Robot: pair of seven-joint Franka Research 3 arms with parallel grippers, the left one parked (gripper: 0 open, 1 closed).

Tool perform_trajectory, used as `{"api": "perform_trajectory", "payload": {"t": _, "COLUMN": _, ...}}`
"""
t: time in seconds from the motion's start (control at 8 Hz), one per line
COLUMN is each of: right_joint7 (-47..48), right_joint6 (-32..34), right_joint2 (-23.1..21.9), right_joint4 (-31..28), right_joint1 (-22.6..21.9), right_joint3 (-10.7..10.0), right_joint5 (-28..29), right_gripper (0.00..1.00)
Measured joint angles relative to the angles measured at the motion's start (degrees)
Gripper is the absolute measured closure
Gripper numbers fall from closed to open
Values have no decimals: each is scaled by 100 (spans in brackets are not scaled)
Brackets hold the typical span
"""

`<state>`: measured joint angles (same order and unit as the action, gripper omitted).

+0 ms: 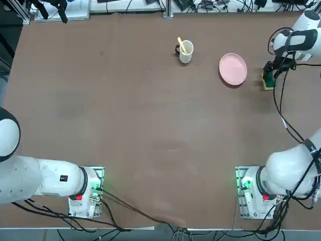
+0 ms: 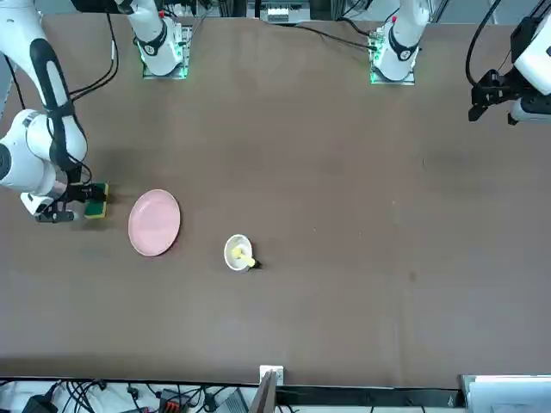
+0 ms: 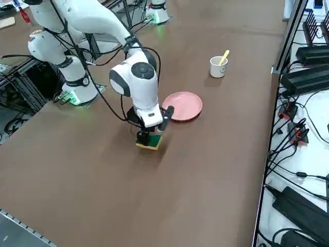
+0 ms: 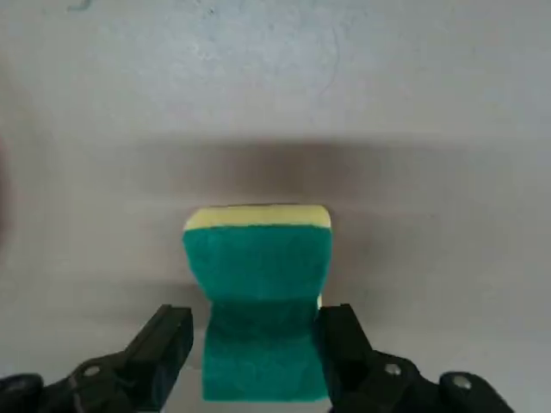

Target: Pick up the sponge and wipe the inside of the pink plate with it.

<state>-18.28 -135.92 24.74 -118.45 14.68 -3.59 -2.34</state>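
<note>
The small rectangular sponge (image 4: 258, 301), green scouring top over yellow foam, lies on the brown counter (image 4: 430, 129) between the right end effector's (image 4: 255, 344) parted fingers (image 4: 164, 344); judged light, soft and compressible, best pinched across its narrowed waist.

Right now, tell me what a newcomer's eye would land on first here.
The right gripper sits low over the sponge, green top up, a finger on each side of it. Beside it lies the pink plate, bare. Farther along the table stands a white mug with a yellow utensil in it.
</note>
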Motion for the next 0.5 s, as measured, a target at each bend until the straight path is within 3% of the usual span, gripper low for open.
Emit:
{"api": "perform_trajectory", "payload": {"t": 0.38, "right_joint7": -6, "right_joint6": -20, "right_joint2": 92, "right_joint4": 5, "right_joint1": 13, "right_joint3": 0, "right_joint5": 0, "right_gripper": 21}}
{"api": "perform_trajectory", "payload": {"t": 0.5, "right_joint7": -6, "right_joint6": -20, "right_joint2": 115, "right_joint4": 9, "right_joint1": 19, "right_joint3": 0, "right_joint5": 0, "right_gripper": 31}}
